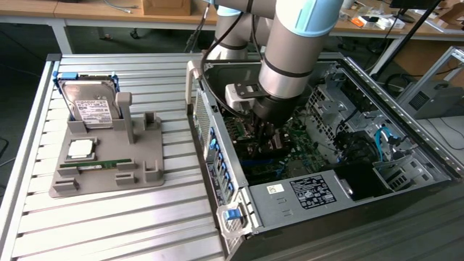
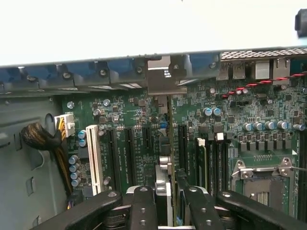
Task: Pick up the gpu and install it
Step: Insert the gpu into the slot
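– Inside the open PC case (image 1: 362, 223), what's the arm (image 1: 294, 43) doing?

– Reaching down into the case from above. End effector (image 2: 168, 194) sits low over the motherboard (image 2: 120, 120) on the case floor, black fingers (image 2: 144, 206) clamped on the gpu (image 2: 164, 167).

– Where's the gpu exactly?

– Held edge-on and upright between the fingers, over the row of dark expansion slots (image 2: 129, 153). Its silvery end is up by the case's rear wall, next to the blue clips (image 2: 115, 67). Can't tell if the card's lower edge is in a slot or just above one.

– Anything else in the case?

– White slot (image 2: 93, 158), CPU socket (image 2: 264, 177) w/ metal frame, and a yellow-and-black cable bundle (image 2: 43, 139) w/ white plug along a grey case wall.

– And outside the case?

– Grey fixture (image 1: 145, 163) beside the case, on the exterior view's left of it, resting on the slatted metal worktop (image 1: 108, 228). It carries an HDD (image 1: 91, 106) w/ white label propped upright, a square processor chip (image 1: 81, 148) and a slim green RAM stick (image 1: 105, 163), both lying flat. None touches the case.
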Tool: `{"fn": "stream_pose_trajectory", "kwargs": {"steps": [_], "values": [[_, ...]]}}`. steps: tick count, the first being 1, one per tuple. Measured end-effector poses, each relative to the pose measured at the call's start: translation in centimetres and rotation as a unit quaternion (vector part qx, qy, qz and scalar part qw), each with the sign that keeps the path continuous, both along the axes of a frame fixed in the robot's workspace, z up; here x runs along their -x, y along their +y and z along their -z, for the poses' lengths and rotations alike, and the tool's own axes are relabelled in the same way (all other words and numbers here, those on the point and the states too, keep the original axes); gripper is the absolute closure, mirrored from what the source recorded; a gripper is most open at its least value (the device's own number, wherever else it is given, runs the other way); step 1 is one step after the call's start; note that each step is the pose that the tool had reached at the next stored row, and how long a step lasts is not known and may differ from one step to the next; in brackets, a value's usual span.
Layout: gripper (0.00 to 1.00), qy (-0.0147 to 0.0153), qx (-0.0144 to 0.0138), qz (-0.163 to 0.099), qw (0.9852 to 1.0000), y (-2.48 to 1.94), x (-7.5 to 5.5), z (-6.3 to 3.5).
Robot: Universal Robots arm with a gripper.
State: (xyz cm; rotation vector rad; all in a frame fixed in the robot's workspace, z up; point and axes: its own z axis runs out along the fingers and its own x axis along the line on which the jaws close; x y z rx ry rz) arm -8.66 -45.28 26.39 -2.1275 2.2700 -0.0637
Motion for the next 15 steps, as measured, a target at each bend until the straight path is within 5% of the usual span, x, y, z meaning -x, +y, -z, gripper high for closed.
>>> {"fn": "stream_pose_trajectory", "kwargs": {"steps": [15], "values": [[0.73, -0.0008, 0.0001, 0.000, 1.0000, -0.06, 0.45, 0.26]]}}
